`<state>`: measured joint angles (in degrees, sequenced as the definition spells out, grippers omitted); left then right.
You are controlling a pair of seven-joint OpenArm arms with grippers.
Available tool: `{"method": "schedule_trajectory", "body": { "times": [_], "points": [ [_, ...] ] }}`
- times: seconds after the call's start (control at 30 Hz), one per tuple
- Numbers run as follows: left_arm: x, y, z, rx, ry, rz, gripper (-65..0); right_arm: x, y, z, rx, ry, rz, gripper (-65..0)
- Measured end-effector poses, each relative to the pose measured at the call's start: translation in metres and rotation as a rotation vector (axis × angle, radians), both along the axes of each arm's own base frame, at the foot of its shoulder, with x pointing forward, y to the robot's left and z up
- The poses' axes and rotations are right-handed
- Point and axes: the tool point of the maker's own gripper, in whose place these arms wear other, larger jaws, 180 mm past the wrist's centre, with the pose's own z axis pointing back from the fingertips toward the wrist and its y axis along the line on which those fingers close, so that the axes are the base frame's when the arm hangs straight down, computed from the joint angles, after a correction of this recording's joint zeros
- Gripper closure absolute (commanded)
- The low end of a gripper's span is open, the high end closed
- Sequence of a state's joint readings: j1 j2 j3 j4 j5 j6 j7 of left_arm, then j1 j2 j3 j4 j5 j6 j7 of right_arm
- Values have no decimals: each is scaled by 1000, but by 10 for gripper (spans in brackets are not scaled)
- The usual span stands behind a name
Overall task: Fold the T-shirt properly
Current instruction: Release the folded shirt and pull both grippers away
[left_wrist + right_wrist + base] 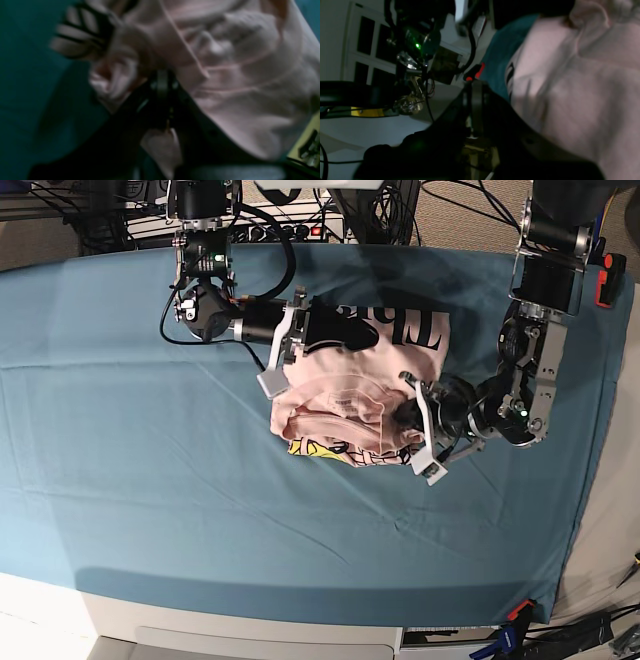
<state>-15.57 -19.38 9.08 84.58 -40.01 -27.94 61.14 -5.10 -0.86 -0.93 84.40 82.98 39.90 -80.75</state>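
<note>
T-shirt [350, 395] pale pink, bunched into a rough, partly folded heap, not flat. Black lettering shows on the far edge of the heap in the base view, running right toward the corner. A bit of yellow-and-black print pokes out at the near left edge. Several rolled folds and creases stack across the middle. It lies on the teal table cloth [150, 480], a little far of centre, slightly right of the middle.

Left wrist view: blurred pink fabric fills the upper right, seam lines visible, black stripes of print at top left, yellow print at the right edge. Right wrist view: pink cloth fills the right side, dark lettering at its left edge, teal cloth behind.

Left gripper [412, 416] sits at the right near side of the heap, jaws closed; pink fabric bunches right around its tip in the left wrist view, so it appears to pinch the shirt. Right gripper [318, 330] is over the far middle of the shirt, jaws closed, held above the cloth, with no fabric at its tips.

No containers on the table.
</note>
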Motion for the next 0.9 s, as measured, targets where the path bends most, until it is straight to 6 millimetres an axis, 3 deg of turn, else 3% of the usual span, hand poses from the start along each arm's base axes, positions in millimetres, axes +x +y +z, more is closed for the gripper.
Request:
{"method": "schedule_trajectory", "body": {
  "times": [0.2, 0.4, 0.53, 0.73, 0.9],
  "points": [
    [21, 18, -1, 71, -70, 114, 0, -6, -20, -33, -193, 8, 34, 0],
    [24, 21, -2, 84, -80, 131, 0, 2, -45, -51, -364, -22, 61, 0],
    [24, 21, -2, 84, -80, 131, 0, 21, -60, -51, -457, -72, 62, 0],
    [25, 28, -5, 130, -91, 134, 0, 40, -61, -41, -474, -120, 51, 0],
    [38, 55, -5, 243, -117, 215, 0, 41, -64, -37, -464, -124, 49, 0]
  ]
}}
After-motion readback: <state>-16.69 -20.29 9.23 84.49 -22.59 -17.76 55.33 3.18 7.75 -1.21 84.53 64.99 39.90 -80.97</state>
